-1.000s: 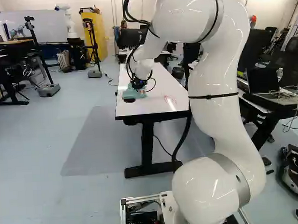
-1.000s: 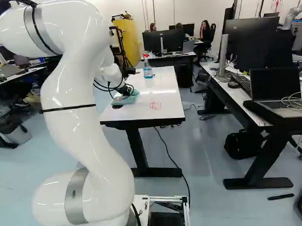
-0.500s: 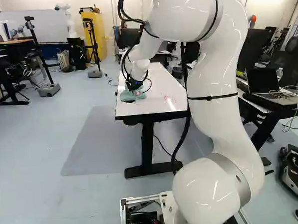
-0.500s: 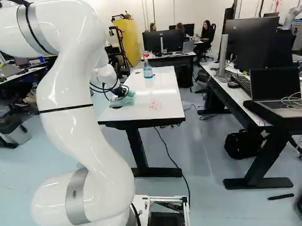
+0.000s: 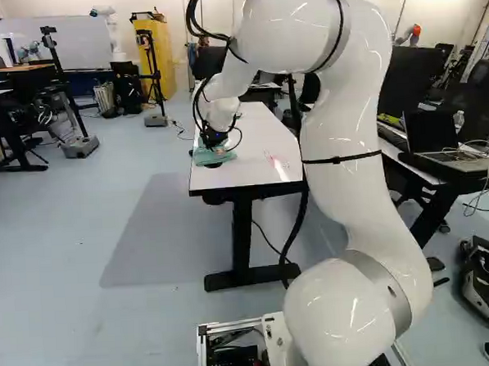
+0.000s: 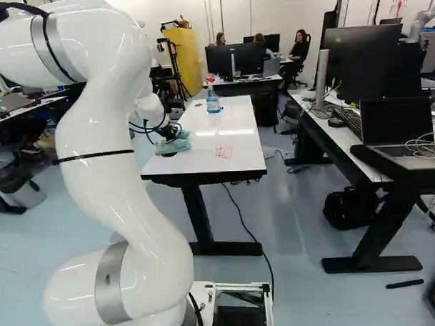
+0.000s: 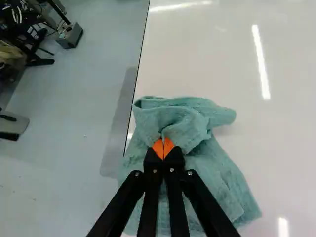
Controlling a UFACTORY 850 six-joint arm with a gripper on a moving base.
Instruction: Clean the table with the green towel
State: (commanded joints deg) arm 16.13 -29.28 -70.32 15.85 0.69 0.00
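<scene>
Gripper [image 5: 215, 141] has its two fingers closed on the green towel [image 7: 217, 170], a fold of cloth pinched between the orange pads [image 7: 168, 145]. In the wrist view the towel lies bunched up ahead of the fingers and spread flatter beneath them, reaching to the long edge of the white table [image 7: 197, 64].

Going left to right in the left base view, a whiteboard [image 5: 65, 37] stands against the far wall, then comes another robot [image 5: 116, 46], white and upright, then a black stand [image 5: 153, 73] in front of a yellow cabinet [image 5: 166, 49]. Next is the towel, on the table by its left edge, near the end closest to the base. A small dark thing [image 5: 213, 165] shows at the towel's near side, too small to make out. Right of the towel, a patch of red marks [image 6: 223, 152] is on the tabletop, apart from the cloth. The white arm [image 5: 340, 129] rises right of the middle and bends over toward the towel. Farther right, an open laptop [image 5: 435, 132] sits on a desk.

In the right base view, the arm is at the left, then the towel under the gripper. A spray bottle [image 6: 212, 103] with blue liquid and a red top stands upright toward the table's far end, beyond the red marks. Over to the right, a black bag [image 6: 348, 208] is on the floor under the desk [image 6: 319, 136].
</scene>
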